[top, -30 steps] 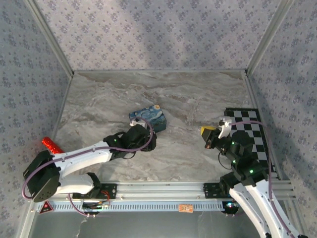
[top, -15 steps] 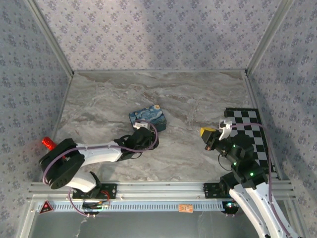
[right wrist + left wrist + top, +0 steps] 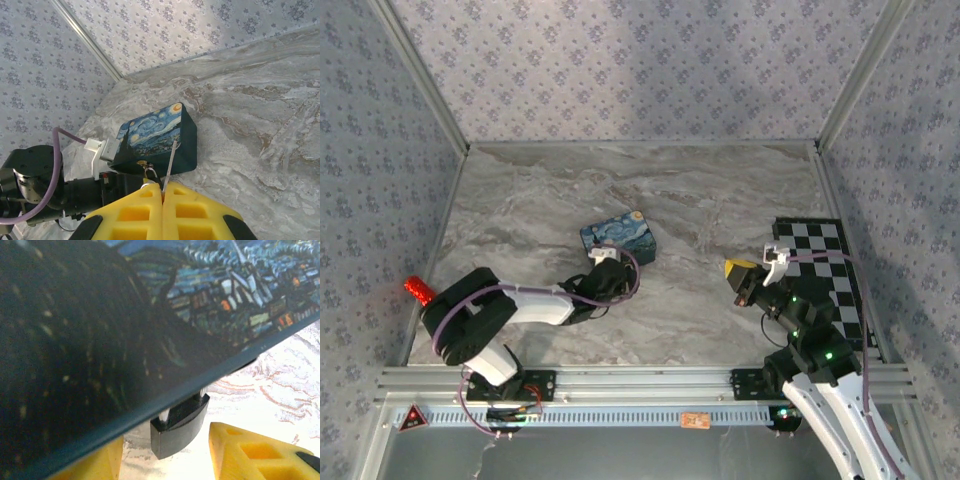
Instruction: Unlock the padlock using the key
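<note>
Folding the left arm (image 3: 535,305) tighter than a second ago: bulky elbow block swung from the left rail in toward the middle, wrist kept low at the near side of the blue starry box (image 3: 618,235). Narrowing the left gripper (image 3: 162,442) over the same second, from wide to roughly half-spread. Straddles the padlock (image 3: 176,426) in the left wrist view, yellow fingers (image 3: 250,455) to either side and a sliver of pale marble table (image 3: 720,190) in both gaps, so not yet clamped on anything.

Places the padlock as a small black block tucked against the near lower edge of the box, pale shackle legs running up out of sight behind that edge. Cannot tell whether hooked to the box or merely resting against it.

Shows no such shift on the right. Keeps the right gripper (image 3: 162,192) pressed fully shut on a thin pale metal blade with a small ring beside it, judged to be the key (image 3: 170,162), aimed toward the box from well to the right, near the checkered mat (image 3: 825,250).

Reads, as a judgement, as the bracing step almost done: needs a little more closing to pin the lock body before the key can come across. Risks nudging the block further under the box, or hiding the keyhole, whose position cannot be made out here.
</note>
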Robot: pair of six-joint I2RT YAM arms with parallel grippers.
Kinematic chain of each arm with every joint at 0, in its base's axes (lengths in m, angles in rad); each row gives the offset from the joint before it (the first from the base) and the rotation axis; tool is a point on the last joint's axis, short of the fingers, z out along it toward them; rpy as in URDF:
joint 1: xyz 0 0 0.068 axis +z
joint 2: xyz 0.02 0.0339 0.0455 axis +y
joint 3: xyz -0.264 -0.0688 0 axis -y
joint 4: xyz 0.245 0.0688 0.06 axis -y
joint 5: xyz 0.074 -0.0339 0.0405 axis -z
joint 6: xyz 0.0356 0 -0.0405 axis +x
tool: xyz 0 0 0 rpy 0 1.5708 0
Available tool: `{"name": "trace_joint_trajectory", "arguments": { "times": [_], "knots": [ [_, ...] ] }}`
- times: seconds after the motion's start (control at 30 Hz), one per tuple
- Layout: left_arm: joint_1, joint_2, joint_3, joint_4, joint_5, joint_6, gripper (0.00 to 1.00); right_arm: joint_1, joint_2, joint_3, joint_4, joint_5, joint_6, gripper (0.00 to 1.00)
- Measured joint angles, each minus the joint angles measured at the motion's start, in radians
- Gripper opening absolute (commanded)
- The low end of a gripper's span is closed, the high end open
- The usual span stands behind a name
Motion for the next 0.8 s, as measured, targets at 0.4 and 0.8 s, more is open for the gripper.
{"name": "trace_joint_trajectory", "arguments": {
  "times": [0.4, 0.8],
  "knots": [
    [0.025, 0.067, 0.000, 0.114, 0.029, 0.020, 0.48, 0.000, 0.000, -0.003, 0.000, -0.007, 0.003, 0.00],
    [0.050, 0.098, 0.000, 0.202, 0.092, 0.090, 0.38, 0.000, 0.000, -0.003, 0.000, -0.007, 0.003, 0.00]
  ]
}}
